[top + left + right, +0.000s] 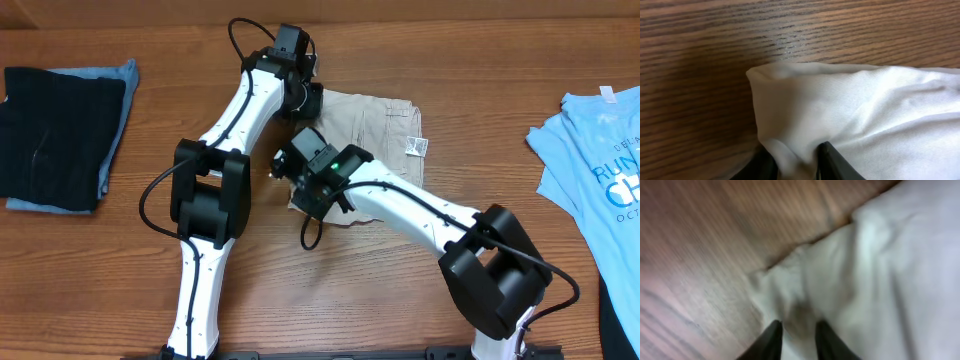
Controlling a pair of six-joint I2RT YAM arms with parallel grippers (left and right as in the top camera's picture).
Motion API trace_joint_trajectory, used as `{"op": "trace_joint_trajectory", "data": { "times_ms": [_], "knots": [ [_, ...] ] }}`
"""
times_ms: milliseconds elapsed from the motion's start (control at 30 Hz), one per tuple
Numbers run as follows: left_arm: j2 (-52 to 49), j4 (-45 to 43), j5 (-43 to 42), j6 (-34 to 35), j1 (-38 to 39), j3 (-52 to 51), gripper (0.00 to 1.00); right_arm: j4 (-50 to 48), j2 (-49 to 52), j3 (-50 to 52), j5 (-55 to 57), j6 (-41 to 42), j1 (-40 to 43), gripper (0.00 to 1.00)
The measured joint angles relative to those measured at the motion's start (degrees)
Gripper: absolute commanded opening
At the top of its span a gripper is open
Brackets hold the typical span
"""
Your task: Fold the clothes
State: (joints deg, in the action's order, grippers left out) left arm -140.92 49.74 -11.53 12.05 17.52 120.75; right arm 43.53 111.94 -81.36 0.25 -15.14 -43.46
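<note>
Two arms: both rise from the lower edge of the overhead view and bend inward to meet over the shorts (pixel 385 125).
Right gripper (pixel 799 339): nearer the bottom of the frame, closing on a bunched fold at the shorts' lower left edge.
Shorts' place: pale beige, lying on the wooden table (pixel 450 50) just above centre, with a white label (pixel 417 148) near their right edge.
Left gripper (pixel 797 162): farther up, part open around the cloth at a rounded, folded corner, bare wood beyond it.
Left of frame: a black garment (pixel 50 135) lies on a blue cloth (pixel 122 80), well apart from the shorts.
Right of frame: a light blue printed T-shirt (pixel 600 170), cut off by the edge.
Hidden: from overhead both wrists cover the shorts' left part and the fingertips.
Blur: the right wrist view is smeared.
</note>
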Motion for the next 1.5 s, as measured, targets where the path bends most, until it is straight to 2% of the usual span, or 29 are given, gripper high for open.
{"op": "trace_joint_trajectory", "data": {
  "times_ms": [67,100,200,267,300,333,367,433,467,500,600,633,667,700,733,800,833,900,933,1033,1100,1500],
  "knots": [
    [0.0,0.02,-0.22,0.02,0.0,0.04,0.21,-1.38,-0.02,-0.02,-1.46,3.02,2.36,0.13],
    [0.0,0.02,-0.24,0.02,0.02,0.07,0.21,-1.66,-0.02,-0.02,-3.19,3.69,3.37,0.18],
    [0.0,0.42,-0.24,0.02,0.02,0.37,0.22,-1.9,-0.02,-0.02,-7.23,5.35,5.7,0.44],
    [0.0,0.59,-0.22,0.02,0.0,0.55,0.22,-1.66,-0.02,-0.02,-7.91,5.42,5.77,0.53],
    [0.0,0.66,-0.22,0.02,0.0,0.61,0.22,-1.46,-0.02,-0.02,-8.22,6.03,5.77,0.5],
    [0.0,0.79,-0.22,0.02,0.0,0.7,0.22,-1.51,-0.02,-0.02,-8.59,5.92,5.77,0.36],
    [0.0,0.85,-0.22,0.02,0.0,0.79,0.22,-1.49,-0.02,-0.02,-8.81,5.88,5.77,0.27],
    [0.0,0.87,-0.22,0.02,0.0,0.79,0.22,-1.44,-0.02,-0.02,-8.92,6.21,5.77,0.28],
    [0.0,0.87,-0.22,0.02,0.0,0.79,0.22,-1.18,-0.02,-0.02,-9.01,6.1,5.77,0.36],
    [0.0,0.87,-0.22,0.02,0.0,0.79,0.22,-0.83,-0.02,-0.02,-8.98,6.05,5.77,0.38],
    [0.0,0.87,-0.22,0.02,0.0,0.81,0.22,-0.72,-0.02,-0.02,-9.01,5.88,5.77,0.38],
    [0.0,0.87,-0.22,0.02,0.0,0.81,0.22,-1.03,-0.02,0.0,-9.01,5.86,5.77,0.31],
    [0.0,0.87,-0.22,0.02,0.0,0.81,0.22,-1.49,-0.02,0.0,-8.98,5.79,5.77,0.18],
    [0.0,0.87,-0.22,0.02,0.0,0.81,0.22,-1.55,-0.02,0.0,-9.01,5.95,5.77,0.12],
    [0.0,0.87,-0.22,0.02,0.0,0.81,0.22,-1.99,-0.02,0.02,-9.01,5.77,5.77,0.1],
    [0.0,0.87,-0.22,0.02,0.0,0.81,0.22,-2.4,-0.02,0.02,-8.98,5.9,5.77,0.1],
    [0.0,0.87,-0.22,0.02,0.0,0.81,0.22,-2.4,-0.02,0.02,-9.01,5.9,5.77,0.15],
    [0.0,0.87,-0.22,0.02,0.0,0.81,0.22,-2.38,-0.02,0.02,-9.03,5.95,5.77,0.33],
    [0.0,0.87,-0.22,0.02,0.0,0.81,0.22,-2.43,-0.02,0.02,-8.98,5.88,5.77,0.36],
    [0.0,0.87,-0.22,0.02,0.0,0.81,0.22,-2.38,-0.02,0.02,-9.03,5.84,5.77,0.37],
    [0.0,0.9,-0.22,0.02,0.0,0.81,0.21,-2.38,-0.02,0.02,-8.98,5.2,5.77,0.33],
    [0.0,1.07,-0.22,0.02,0.0,0.81,0.21,-3.1,-0.02,0.02,-9.01,4.55,5.77,0.32]
  ]
}}
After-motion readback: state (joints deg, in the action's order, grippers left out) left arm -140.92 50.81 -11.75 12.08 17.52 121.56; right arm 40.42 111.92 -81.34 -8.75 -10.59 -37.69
